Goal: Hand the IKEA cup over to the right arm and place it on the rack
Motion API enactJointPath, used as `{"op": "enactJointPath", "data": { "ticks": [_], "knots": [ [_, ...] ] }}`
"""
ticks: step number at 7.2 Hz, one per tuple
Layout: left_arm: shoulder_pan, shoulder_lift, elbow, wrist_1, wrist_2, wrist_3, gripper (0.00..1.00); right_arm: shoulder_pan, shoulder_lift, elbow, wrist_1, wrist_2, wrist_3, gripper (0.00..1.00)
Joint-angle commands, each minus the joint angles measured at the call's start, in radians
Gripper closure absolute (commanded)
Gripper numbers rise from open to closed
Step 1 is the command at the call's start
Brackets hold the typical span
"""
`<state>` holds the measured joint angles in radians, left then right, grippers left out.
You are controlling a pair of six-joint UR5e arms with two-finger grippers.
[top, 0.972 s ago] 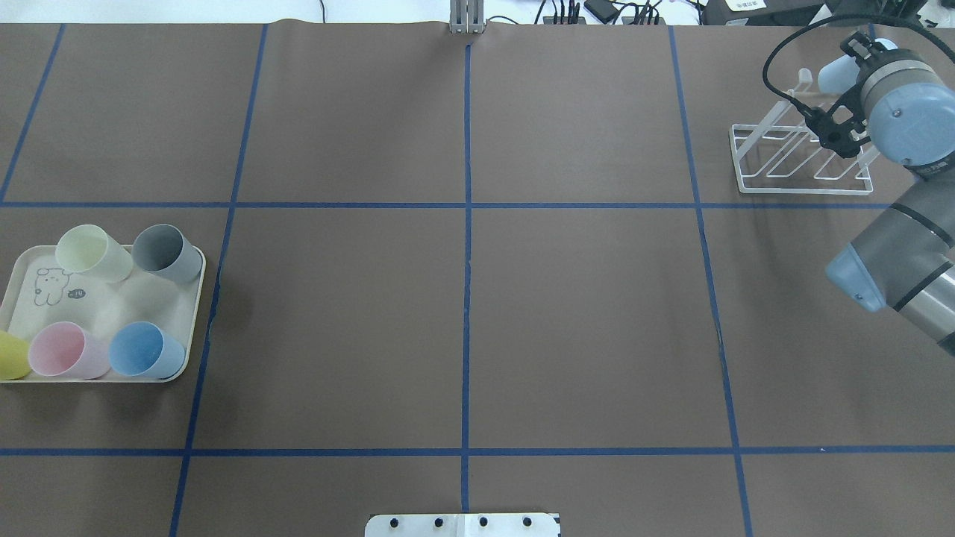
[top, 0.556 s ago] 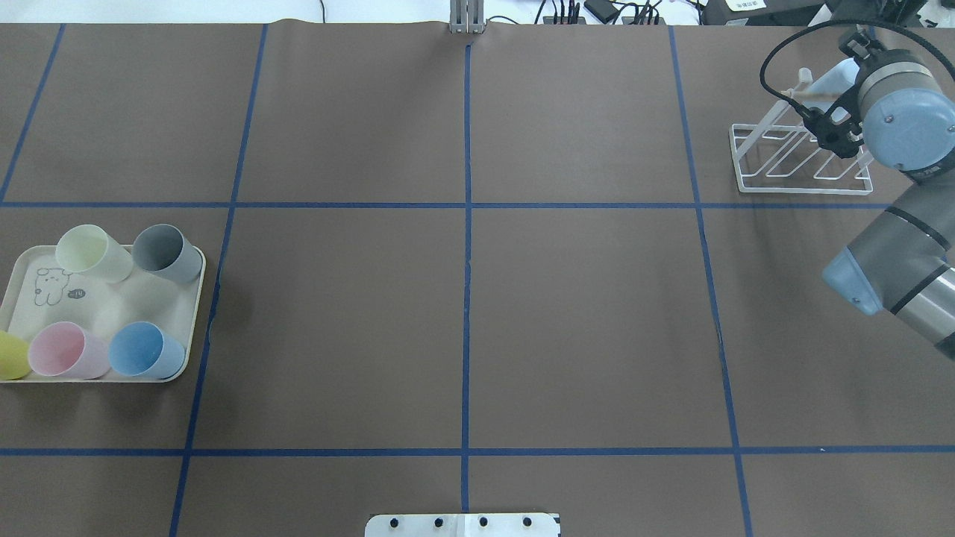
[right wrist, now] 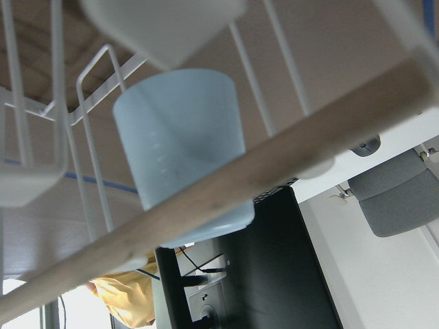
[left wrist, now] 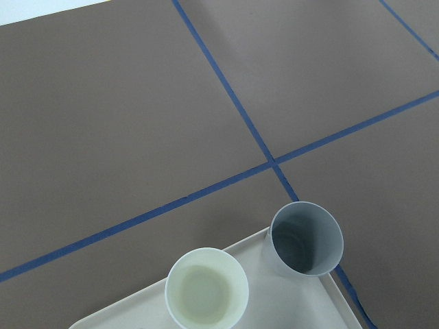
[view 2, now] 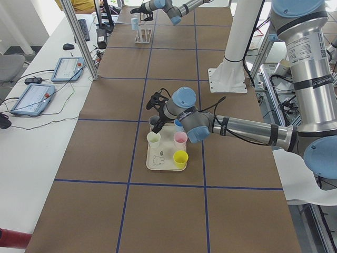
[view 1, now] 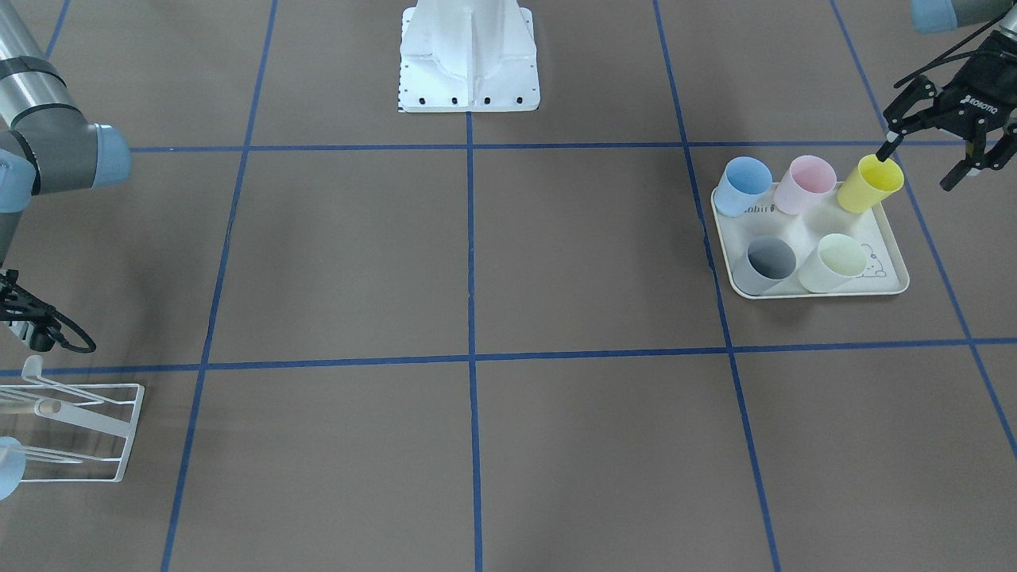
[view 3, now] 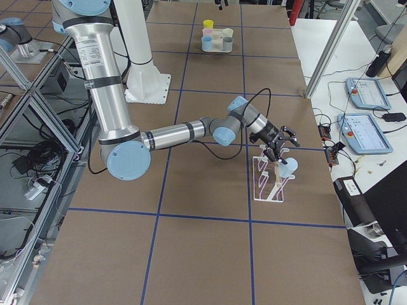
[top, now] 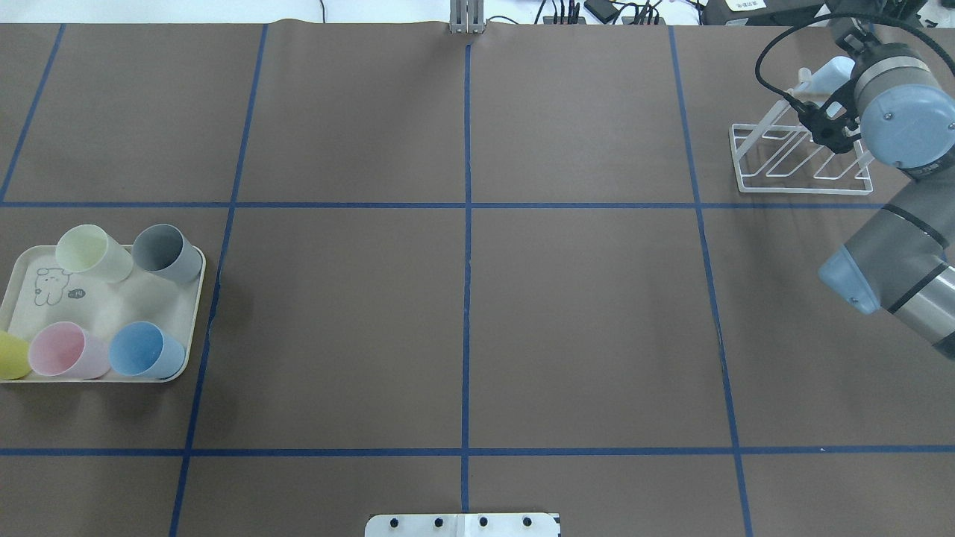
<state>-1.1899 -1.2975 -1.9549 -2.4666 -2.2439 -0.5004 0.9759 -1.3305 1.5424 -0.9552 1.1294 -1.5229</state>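
A pale blue IKEA cup [right wrist: 182,144] sits on a prong at the far end of the white wire rack [top: 804,192], behind its wooden dowel [right wrist: 240,178]. The cup also shows in the exterior right view [view 3: 287,170]. The right arm's gripper [view 3: 280,145] hangs just over the rack [view 3: 270,181]; it is open. My left gripper [view 1: 919,165] is open and empty, raised beside the yellow cup [view 1: 870,184] at the tray's corner. Pink [view 1: 804,184], blue [view 1: 743,187], grey [left wrist: 305,240] and pale green [left wrist: 206,295] cups stand in the cream tray [view 1: 818,294].
The robot's white base plate [view 1: 469,56] sits at the table's near-robot edge. Blue tape lines divide the brown mat into squares. Tablets [view 3: 365,92] and cables lie on a side bench beyond an aluminium post.
The right wrist has edged slightly toward the table's far side over the rack and now covers more of the pale blue cup. The tray and its cups have not moved.
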Motion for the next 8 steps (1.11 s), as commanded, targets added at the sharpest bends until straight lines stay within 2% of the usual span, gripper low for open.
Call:
{"op": "enactJointPath", "data": {
  "ticks": [1, 2, 4, 5, 6, 7, 8],
  "knots": [
    [-0.001, 0.001, 0.002, 0.000, 0.006, 0.003, 0.00, 0.015, -0.001, 0.077, -0.007, 0.166, 0.287, 0.01],
    [-0.001, 0.003, 0.002, -0.002, 0.007, 0.003, 0.00, 0.014, -0.030, 0.137, -0.007, 0.267, 0.601, 0.01],
    [-0.001, 0.003, 0.005, 0.000, 0.015, -0.001, 0.00, 0.009, -0.096, 0.290, -0.008, 0.431, 1.074, 0.01],
    [-0.001, -0.002, 0.017, 0.000, 0.018, 0.000, 0.00, 0.004, -0.096, 0.309, 0.001, 0.560, 1.345, 0.01],
    [0.004, -0.009, 0.039, 0.000, 0.065, -0.003, 0.00, -0.009, -0.095, 0.347, 0.010, 0.628, 1.580, 0.00],
    [0.013, -0.014, 0.074, -0.033, 0.114, -0.067, 0.00, -0.070, -0.096, 0.395, 0.010, 0.630, 1.691, 0.00],
    [0.019, -0.016, 0.144, -0.128, 0.116, -0.123, 0.00, -0.126, -0.095, 0.407, 0.012, 0.629, 1.754, 0.00]
  ]
}}
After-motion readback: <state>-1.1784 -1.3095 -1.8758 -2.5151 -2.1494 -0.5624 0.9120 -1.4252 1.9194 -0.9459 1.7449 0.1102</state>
